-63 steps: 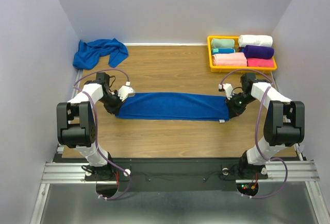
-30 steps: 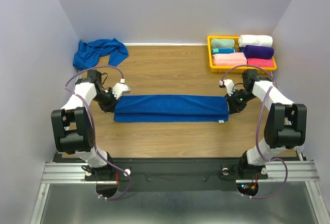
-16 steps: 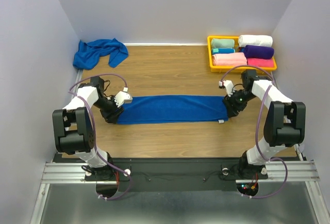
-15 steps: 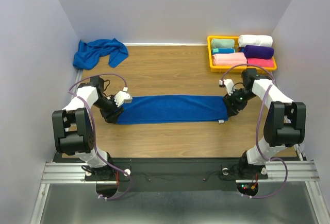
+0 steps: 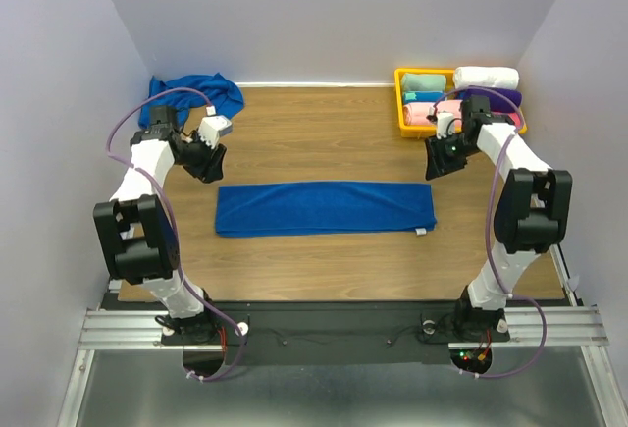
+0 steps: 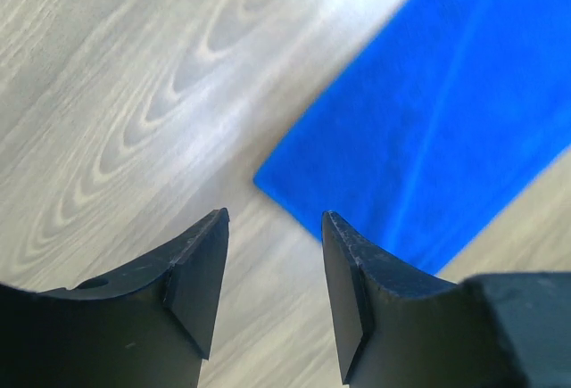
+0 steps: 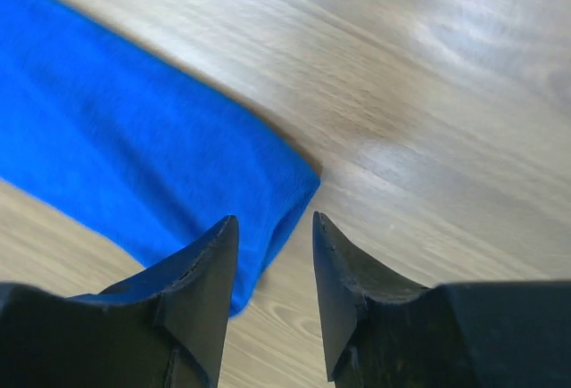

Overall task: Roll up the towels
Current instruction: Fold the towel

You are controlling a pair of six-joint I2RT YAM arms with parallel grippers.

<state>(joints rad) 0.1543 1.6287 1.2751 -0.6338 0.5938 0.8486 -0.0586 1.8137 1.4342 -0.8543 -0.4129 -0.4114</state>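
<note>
Towel (image 5: 326, 208) lies below my left gripper (image 6: 272, 259) and right gripper (image 7: 275, 259), both open, empty; uneven pinching could skew the roll.

One royal-blue towel (image 5: 326, 209) is lying flat in front of me as a long narrow band, doubled over lengthwise and stretching left to right across the middle of the bench (image 5: 324, 137), while the other blue towel (image 5: 182, 91) is sitting crumpled in a heap at the far left corner.
</note>
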